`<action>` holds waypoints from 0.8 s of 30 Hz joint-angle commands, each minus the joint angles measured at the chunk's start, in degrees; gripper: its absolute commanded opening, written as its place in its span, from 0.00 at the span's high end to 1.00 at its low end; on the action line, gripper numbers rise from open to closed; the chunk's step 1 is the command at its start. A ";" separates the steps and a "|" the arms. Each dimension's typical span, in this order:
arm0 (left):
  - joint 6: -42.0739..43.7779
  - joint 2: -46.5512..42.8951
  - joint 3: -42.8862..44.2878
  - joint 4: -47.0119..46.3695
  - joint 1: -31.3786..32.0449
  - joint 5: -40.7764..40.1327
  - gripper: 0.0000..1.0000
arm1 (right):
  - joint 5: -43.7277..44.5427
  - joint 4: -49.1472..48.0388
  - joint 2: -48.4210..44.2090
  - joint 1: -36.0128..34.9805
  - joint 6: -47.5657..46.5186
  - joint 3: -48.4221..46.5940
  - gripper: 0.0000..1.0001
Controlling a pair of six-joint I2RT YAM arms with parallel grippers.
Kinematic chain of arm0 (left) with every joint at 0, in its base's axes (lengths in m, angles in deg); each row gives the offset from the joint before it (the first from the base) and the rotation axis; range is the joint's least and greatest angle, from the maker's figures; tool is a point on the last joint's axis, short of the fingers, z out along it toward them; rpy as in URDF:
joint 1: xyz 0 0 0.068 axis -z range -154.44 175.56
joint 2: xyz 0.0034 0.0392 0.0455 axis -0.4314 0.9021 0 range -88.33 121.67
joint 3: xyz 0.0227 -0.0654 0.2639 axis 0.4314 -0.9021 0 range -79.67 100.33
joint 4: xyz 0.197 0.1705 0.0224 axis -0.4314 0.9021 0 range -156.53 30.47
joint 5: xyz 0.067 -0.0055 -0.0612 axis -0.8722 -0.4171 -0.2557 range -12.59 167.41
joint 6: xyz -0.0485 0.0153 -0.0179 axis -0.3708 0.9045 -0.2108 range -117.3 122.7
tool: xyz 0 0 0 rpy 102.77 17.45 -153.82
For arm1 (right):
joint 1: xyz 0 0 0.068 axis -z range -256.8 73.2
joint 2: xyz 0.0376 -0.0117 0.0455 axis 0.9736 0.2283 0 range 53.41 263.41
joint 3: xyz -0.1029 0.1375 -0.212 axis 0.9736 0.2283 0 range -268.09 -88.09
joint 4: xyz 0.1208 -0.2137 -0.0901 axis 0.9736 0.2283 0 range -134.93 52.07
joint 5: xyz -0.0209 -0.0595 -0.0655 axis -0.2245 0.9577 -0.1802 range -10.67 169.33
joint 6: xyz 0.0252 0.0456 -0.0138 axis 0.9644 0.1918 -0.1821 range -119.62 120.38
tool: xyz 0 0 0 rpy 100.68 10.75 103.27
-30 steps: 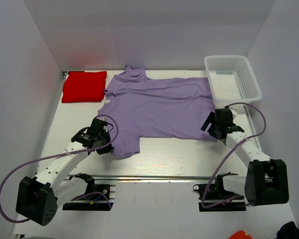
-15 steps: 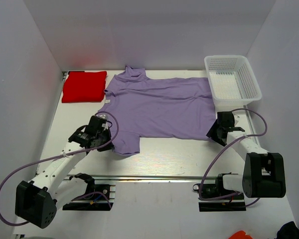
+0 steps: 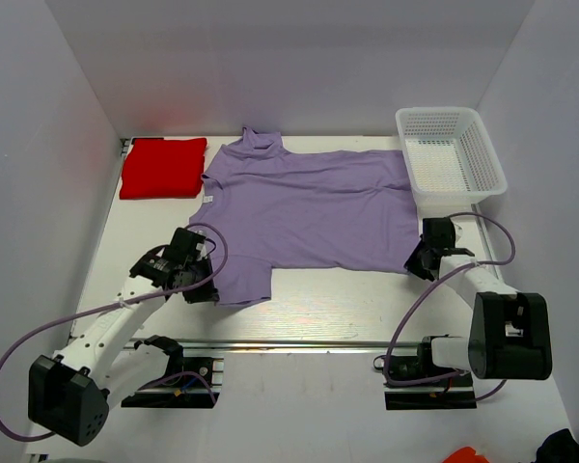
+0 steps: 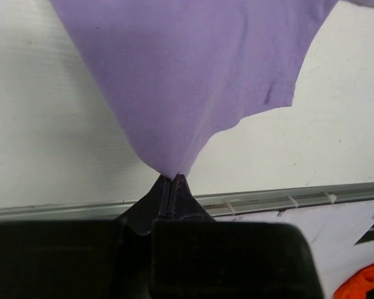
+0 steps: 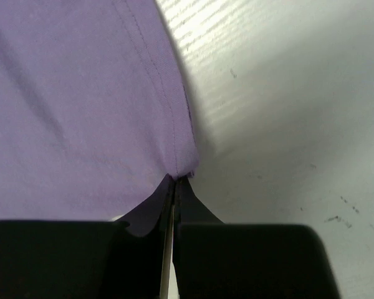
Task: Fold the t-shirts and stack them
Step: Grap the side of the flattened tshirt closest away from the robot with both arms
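A lavender t-shirt [image 3: 309, 207] lies spread flat across the table, collar toward the left. A folded red t-shirt [image 3: 161, 167] sits at the back left. My left gripper [image 3: 210, 286] is shut on the lavender shirt's near-left sleeve edge; in the left wrist view the cloth [image 4: 187, 81] peaks up out of the shut gripper [image 4: 172, 177]. My right gripper [image 3: 414, 262] is shut on the shirt's near-right hem corner; the right wrist view has the hem [image 5: 168, 112] running straight into the closed gripper [image 5: 176, 179].
A white mesh basket [image 3: 451, 159] stands at the back right, just beyond my right arm. A metal rail [image 3: 289, 341] runs along the table's near edge. White walls close in the table on three sides.
My right gripper came down onto the shirt's near-right corner and closed from wide open. The left gripper, holding the sleeve, has shifted slightly.
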 commanded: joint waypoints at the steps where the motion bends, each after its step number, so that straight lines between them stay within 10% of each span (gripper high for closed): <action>1: -1.67 -1.76 2.32 3.80 0.24 1.44 1.00 | -2.39 3.61 -3.36 0.29 0.16 0.83 1.00; 13: -2.30 -5.63 3.57 11.63 0.24 4.86 1.00 | -5.81 20.52 -19.10 0.20 -0.19 1.53 1.00; 24: 0.51 -1.95 3.56 -11.74 -0.29 9.09 1.00 | -10.30 13.15 -14.98 -0.15 -6.17 -3.30 1.00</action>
